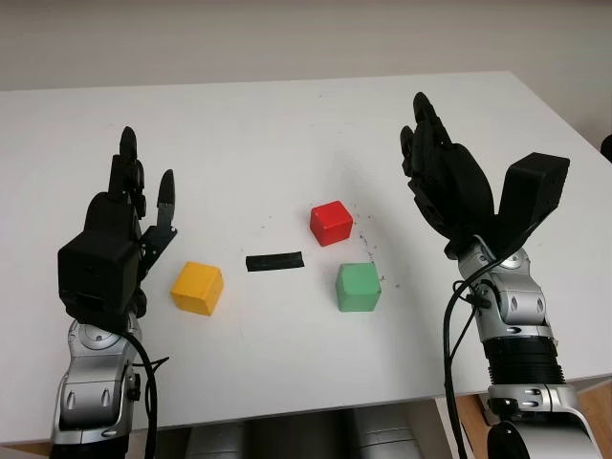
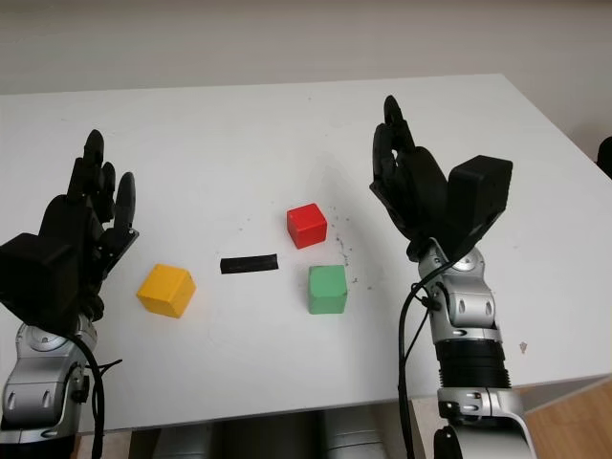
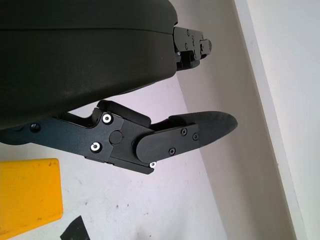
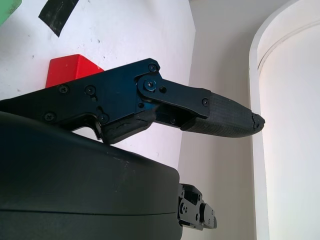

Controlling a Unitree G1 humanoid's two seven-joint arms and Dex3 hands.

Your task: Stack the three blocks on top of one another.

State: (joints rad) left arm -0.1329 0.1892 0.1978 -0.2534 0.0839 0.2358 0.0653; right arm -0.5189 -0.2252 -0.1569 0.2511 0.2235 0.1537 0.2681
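From the left eye view, three blocks sit apart on the white worktop point(image 1: 287, 124), none stacked. The red block point(image 1: 331, 222) lies near the centre; the green block point(image 1: 358, 287) is just beside it at about 5 o'clock, and the yellow block point(image 1: 197, 287) is well apart at about 8 o'clock from the red one. A strip of black tape point(image 1: 274, 261) lies between yellow and green. The left hand point(image 1: 129, 225) is raised at 9 o'clock of the scene, open, holding nothing; the right hand point(image 1: 442, 177) is raised at 3 o'clock, likewise open and empty.

The left wrist view has that hand's fingers point(image 3: 200, 132) extended straight (touching nothing), with the yellow block's corner beside the palm.

The right wrist view has its fingers point(image 4: 220, 117) extended too, the red block behind them.
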